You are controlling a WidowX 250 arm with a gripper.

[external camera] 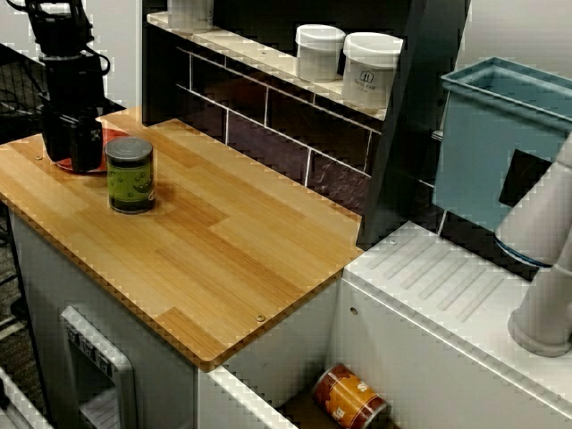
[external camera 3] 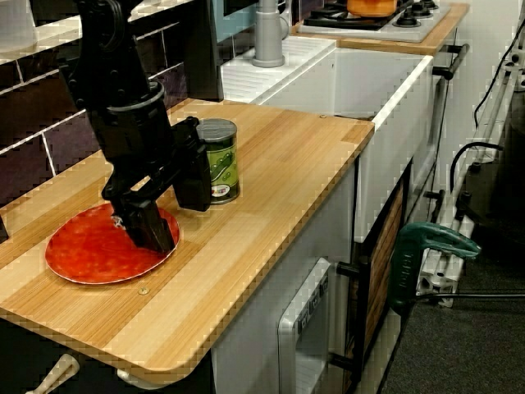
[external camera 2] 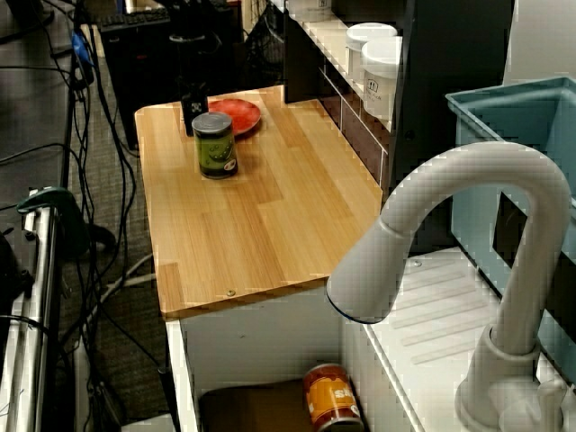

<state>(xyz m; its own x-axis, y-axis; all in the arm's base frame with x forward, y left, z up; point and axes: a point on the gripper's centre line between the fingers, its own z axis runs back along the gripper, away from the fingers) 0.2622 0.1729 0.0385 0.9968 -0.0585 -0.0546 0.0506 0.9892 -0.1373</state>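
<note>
Black fingers (external camera 3: 152, 223) on the arm, close side view: spread apart, nothing between them, gripping nothing. The lower finger hangs over the right part of the red plate (external camera 3: 90, 254); whether its tip touches the plate cannot be told. The other finger stands just beside the green can (external camera 3: 221, 160) and covers the can's left edge in this view; touching or barely apart, cannot tell.

Green can: upright on the wooden desk (external camera 3: 287, 164), dark lid on top, green label with a small pale patch low on the side. It stands just right of the plate in the close side view. In the view across the desk it stands on bare wood, nearer than the plate and right of the fingers.

Red plate: flat on the desk at its left end, near the far wall; most of its surface is bare.

Around:
- tiled wall behind the desk, with a shelf carrying two white jars (external camera: 319, 52), side by side, lids on
- blue bin (external camera: 500, 134) at the right, beyond the dark upright post
- white tap (external camera 2: 468, 243), curved, spout pointing down over the sink, well apart from the can
- orange can (external camera: 350, 398) lying on its side in the sink, right of the desk
- green clamp (external camera 3: 431, 246) low at the right of the close side view, beside the cabinet front
</note>
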